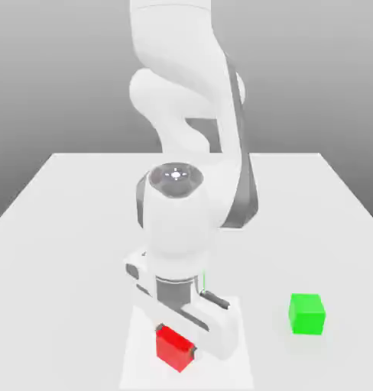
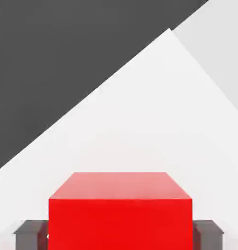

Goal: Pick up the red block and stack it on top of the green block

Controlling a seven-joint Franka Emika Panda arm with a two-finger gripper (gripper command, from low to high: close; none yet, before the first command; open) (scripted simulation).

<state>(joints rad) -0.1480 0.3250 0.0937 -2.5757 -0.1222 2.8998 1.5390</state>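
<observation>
I see the white worktop (image 1: 67, 229) spread under my white arm (image 1: 186, 114), which bends down toward the near edge in the exterior view. Below it my pincer (image 1: 176, 345) is clamped on the red block (image 1: 174, 347), a dark finger (image 2: 29, 235) pressed against each side of it in the hand view, the block resting low at the worktop surface. The green block (image 1: 306, 314) sits on the worktop well apart from it, toward the exterior view's right, with nothing touching it.
</observation>
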